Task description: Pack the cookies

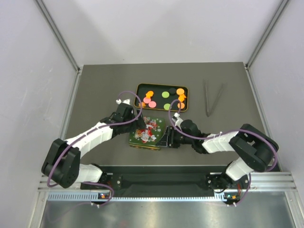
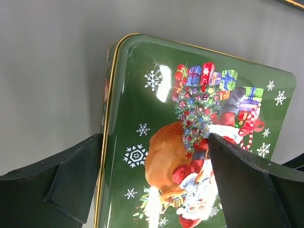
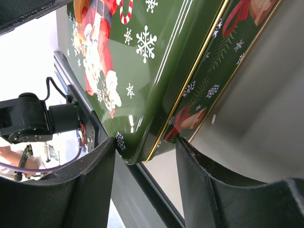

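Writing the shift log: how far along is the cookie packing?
Done: nothing packed yet; the cookies lie in the black tray, none seen loose. In hand: the left gripper is open over the green lid, the right gripper straddles its corner. Left: open the green tin, put the cookies in, close it.

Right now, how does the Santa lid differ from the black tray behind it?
The lid is printed with Santa and snowflakes; the tray shows a plain dark inside. The lid carries nothing; the tray holds the cookies. The lid lies nearer the robot than the tray. Both are rounded rectangles with gold edges.
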